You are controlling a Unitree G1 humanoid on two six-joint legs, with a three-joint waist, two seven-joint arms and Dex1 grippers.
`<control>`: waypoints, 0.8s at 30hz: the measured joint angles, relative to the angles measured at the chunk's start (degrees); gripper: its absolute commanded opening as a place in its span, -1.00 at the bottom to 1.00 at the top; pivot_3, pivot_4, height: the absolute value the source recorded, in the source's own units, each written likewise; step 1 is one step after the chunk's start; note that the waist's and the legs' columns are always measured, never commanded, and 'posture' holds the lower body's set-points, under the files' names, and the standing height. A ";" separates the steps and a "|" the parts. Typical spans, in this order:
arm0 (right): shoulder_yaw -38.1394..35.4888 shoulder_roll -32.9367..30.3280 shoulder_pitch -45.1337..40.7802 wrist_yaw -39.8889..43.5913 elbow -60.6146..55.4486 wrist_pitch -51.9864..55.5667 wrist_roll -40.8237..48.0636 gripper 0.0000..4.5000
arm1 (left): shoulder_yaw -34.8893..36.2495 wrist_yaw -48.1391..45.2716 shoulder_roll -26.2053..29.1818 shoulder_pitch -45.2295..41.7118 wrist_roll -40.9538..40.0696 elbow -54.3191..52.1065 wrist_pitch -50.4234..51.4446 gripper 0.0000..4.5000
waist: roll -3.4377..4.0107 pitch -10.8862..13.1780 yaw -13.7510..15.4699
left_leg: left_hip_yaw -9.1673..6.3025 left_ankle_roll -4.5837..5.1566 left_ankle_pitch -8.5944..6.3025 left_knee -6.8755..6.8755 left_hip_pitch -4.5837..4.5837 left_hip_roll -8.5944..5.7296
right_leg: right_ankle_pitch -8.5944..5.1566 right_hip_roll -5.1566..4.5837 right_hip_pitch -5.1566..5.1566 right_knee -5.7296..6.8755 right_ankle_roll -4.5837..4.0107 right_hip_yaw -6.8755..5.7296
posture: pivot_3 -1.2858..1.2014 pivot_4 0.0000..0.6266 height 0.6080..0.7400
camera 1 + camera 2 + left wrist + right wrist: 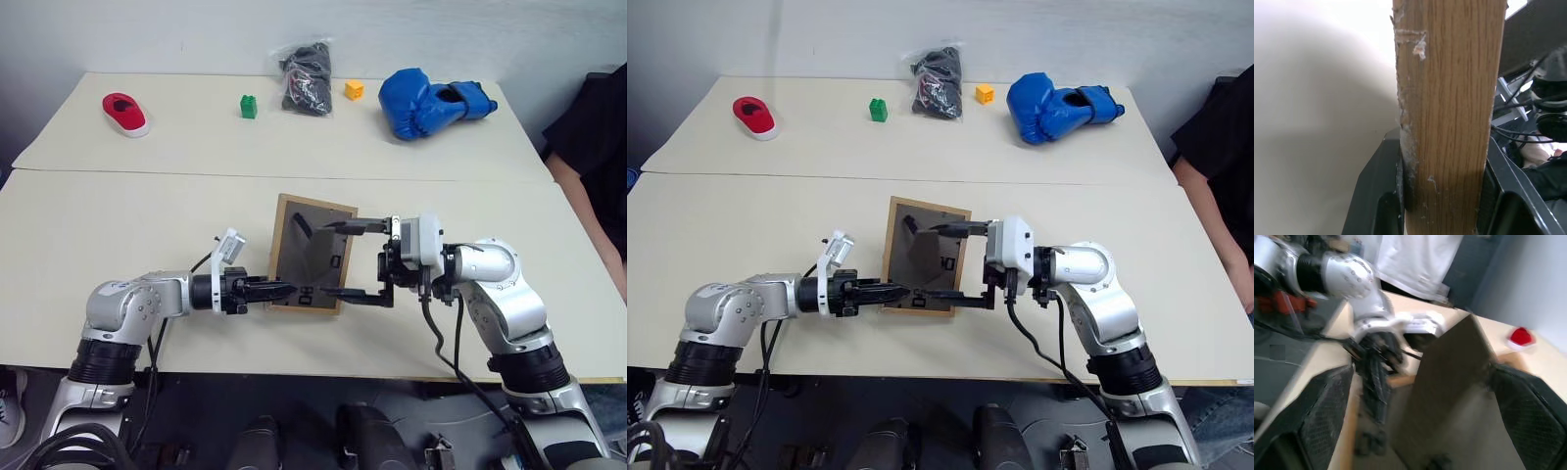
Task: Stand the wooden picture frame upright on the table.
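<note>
The wooden picture frame (312,245) is lifted off the table (118,225) near its front, tilted, its dark back and fold-out stand facing me. My left gripper (279,291) is shut on the frame's lower left edge; in the left wrist view the light wood edge (1449,122) sits clamped between the black fingers (1376,196). My right gripper (345,259) reaches in from the right and is open wide, one finger high and one low across the frame's back. In the right wrist view the brown stand flap (1449,382) stands between its fingers (1327,411), with room on both sides.
On the far panel lie a red and white object (124,113), a green block (249,107), a black bag (307,78), an orange cube (354,90) and a blue boxing glove (426,101). A person in black (593,147) sits at the right edge.
</note>
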 measured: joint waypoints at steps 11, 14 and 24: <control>-3.67 -7.88 -2.79 0.25 22.25 -39.96 -16.52 0.98 | -5.80 1.35 13.05 -13.96 -24.92 14.25 26.83 -0.44 | 0.01 0.03 -0.54 | 0.02 -0.08 0.04 -0.04 0.09 0.01 | 0.00 0.04 0.01 0.03 0.00 0.09 | 0.03 -0.52 1.00; -2.36 -3.92 -5.94 -6.34 26.35 -49.64 -23.74 0.98 | -10.21 5.88 13.78 -15.43 -33.07 17.69 26.87 -0.44 | 0.02 0.03 -1.17 | 0.03 -0.18 0.10 -0.03 0.06 0.03 | -0.01 0.06 -0.11 0.17 -0.01 0.13 | 0.03 -0.52 1.00; 2.91 1.84 -7.42 -22.63 29.88 -59.54 -36.77 0.32 | -16.22 23.60 13.76 -17.29 -55.31 24.19 26.53 -0.44 | 0.01 0.03 -1.12 | -0.02 -0.20 0.12 0.05 -0.01 0.03 | -0.02 0.05 -0.16 0.21 -0.03 0.11 | 0.03 -0.52 1.00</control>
